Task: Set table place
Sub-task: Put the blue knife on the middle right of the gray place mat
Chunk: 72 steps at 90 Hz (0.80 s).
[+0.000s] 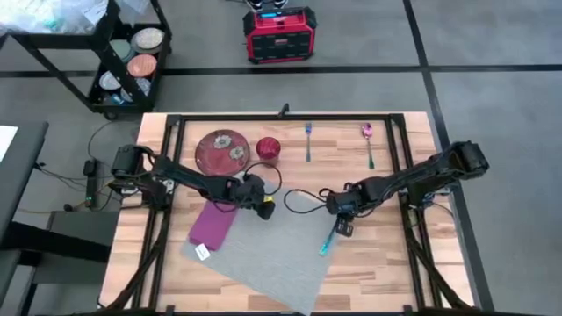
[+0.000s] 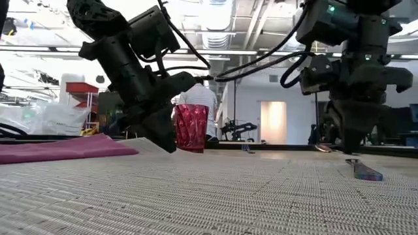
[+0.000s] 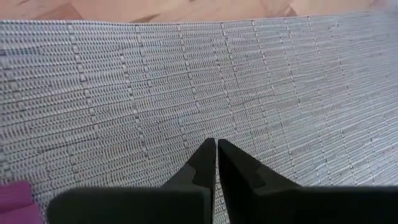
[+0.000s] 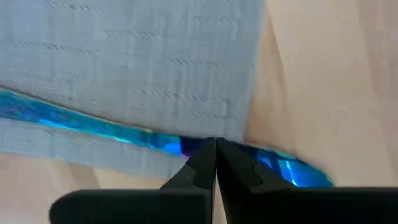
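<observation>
Placemat [image 1: 263, 254] lies skewed, long axis running 10-to-4 o'clock; left claw [image 1: 266, 209], pressed together, rests at its 12 o'clock edge, farther back than right claw [image 1: 340, 228], pressed together over blue utensil [image 1: 328, 239].

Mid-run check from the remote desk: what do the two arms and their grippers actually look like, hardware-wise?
Both arms are dark, nearly black, jointed links with loose black cables looping beside them. The left gripper carries a small yellow mark near its tip; the right gripper is plain black with a blocky wrist housing. Each gripper's two fingers are matte black, flat and wedge-shaped, tapering to points with a small notch along the inner edge.
</observation>
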Tool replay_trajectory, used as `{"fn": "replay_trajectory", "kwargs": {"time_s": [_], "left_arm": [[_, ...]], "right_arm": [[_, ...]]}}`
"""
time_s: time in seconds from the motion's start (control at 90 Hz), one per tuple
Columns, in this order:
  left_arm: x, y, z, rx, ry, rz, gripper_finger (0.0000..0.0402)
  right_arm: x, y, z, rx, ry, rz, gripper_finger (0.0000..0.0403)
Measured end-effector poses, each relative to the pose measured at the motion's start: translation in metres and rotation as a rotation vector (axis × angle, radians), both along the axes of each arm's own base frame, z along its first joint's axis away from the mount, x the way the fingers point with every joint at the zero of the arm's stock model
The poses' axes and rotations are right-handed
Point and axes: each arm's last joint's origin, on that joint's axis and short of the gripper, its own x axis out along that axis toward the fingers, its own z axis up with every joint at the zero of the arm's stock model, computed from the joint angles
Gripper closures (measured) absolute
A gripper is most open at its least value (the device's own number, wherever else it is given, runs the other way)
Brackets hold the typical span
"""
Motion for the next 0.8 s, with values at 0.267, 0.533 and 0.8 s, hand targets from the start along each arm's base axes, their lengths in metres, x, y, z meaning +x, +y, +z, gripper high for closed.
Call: {"fn": "replay_trajectory", "kwargs": {"time_s": [0.267,0.533,0.8], "left_arm": [[0.0,0.0,0.0,0.001,-0.001,0.006,0.0402],[0.0,0.001,0.0,0.025,0.001,0.003,0.0402],[0.0,0.001,0.0,0.034,0.002,0.006,0.0402]], "right_arm": [[0.005,0.011,0.001,0.022,-0.067,0.024,0.0403],[-0.012,0.01,-0.004,-0.063,0.085,-0.012,0.0403],[-0.01,0.005,-0.004,-0.062,0.083,-0.014,0.0403]]}}
